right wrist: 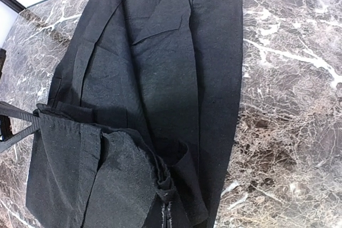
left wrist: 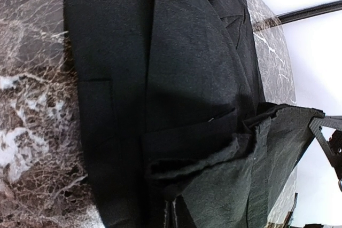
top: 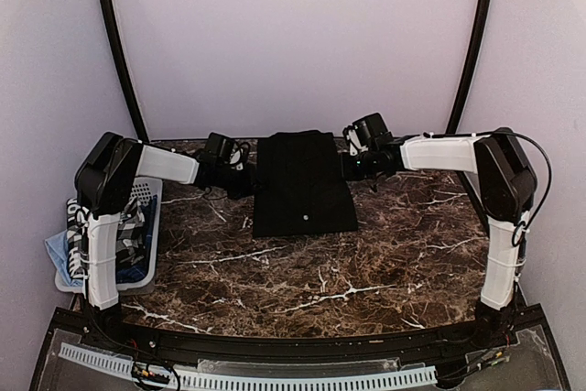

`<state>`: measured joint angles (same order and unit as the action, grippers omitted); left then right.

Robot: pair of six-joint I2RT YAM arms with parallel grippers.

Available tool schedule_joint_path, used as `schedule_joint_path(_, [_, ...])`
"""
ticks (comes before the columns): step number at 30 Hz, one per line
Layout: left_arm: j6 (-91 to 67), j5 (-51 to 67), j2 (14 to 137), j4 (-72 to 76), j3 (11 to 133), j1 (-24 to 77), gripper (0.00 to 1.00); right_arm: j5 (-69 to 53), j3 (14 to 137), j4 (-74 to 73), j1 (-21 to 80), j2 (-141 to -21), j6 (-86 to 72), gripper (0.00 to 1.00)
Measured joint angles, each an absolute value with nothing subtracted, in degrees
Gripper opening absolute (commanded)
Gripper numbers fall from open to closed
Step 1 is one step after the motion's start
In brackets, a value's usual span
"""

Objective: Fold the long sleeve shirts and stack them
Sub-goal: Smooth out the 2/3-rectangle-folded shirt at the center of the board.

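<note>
**A:** Top external view. Largest first: the marble-patterned table [top: 366,263] carries one black long-sleeve shirt [top: 302,185], lying flat at the far middle as a narrow panel with its sleeves tucked in. Why so far from the arms' bases?

**B:** Probably so both arms can reach its far corners at once. The left gripper [top: 240,174] meets the shirt's left edge about halfway down, the right gripper [top: 359,168] the right edge opposite. A matched pair of holds keeps the hem level during a lengthwise fold.

**A:** And the white slatted basket [top: 148,191] at the left edge of the table?

**B:** It holds crumpled cloth, partly hidden by the left arm; likely the supply of garments still to be folded. I cannot tell what kind they are.

**A:** Wrist views. Are the jaws clenched?

**B:** Yes, both. In the left wrist view a bunched fold of shirt edge [left wrist: 214,153] rises off the panel toward the camera; the right wrist view shows the same on its side [right wrist: 128,158]. Each gripper is pinched tight on the cloth, though the fingertips themselves are buried in fabric.

**A:** Smallest detail?

**B:** One pale button [top: 305,218] near the shirt's near hem. No finished stack is visible.
</note>
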<state>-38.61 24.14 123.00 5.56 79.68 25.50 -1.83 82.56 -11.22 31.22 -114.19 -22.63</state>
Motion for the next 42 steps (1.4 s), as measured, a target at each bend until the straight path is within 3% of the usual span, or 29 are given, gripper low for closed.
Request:
schedule_joint_path(16, [-39.70, 18.09, 119.39, 8.10, 73.43, 25.50, 0.00, 0.43, 85.30, -11.46, 29.76, -120.38, -22.57, 0.01])
schedule_joint_path(18, [-39.70, 17.74, 119.20, 8.16, 73.28, 25.50, 0.07, 0.21, 86.13, -11.70, 29.67, -121.14, -22.52, 0.08])
schedule_joint_path(20, [-39.64, 17.56, 119.20, 8.29, 73.28, 25.50, 0.25, 0.08, 86.91, -12.10, 29.67, -121.82, -22.15, 0.17])
schedule_joint_path(22, [-38.96, 17.47, 119.20, 8.25, 73.34, 25.50, 0.35, 0.03, 87.31, -12.58, 29.67, -122.02, -21.76, 0.27])
schedule_joint_path(24, [-38.94, 17.52, 119.20, 7.86, 73.80, 25.50, 0.40, 0.08, 87.68, -13.28, 29.63, -121.99, -21.54, 0.35])
schedule_joint_path(30, [-37.71, 15.53, 117.95, 4.84, 75.18, 25.50, 0.43, 3.64, 89.34, -17.80, 30.09, -120.70, -20.67, 0.56])
schedule_joint_path(37, [-38.09, 14.70, 111.07, 1.80, 71.92, 25.50, 0.44, 9.21, 90.43, -21.85, 35.07, -116.18, -19.77, 0.59])
schedule_joint_path(42, [-39.13, 16.80, 105.75, 1.15, 65.73, 25.82, 0.44, 8.97, 93.69, -22.96, 39.99, -117.67, -19.99, 0.67])
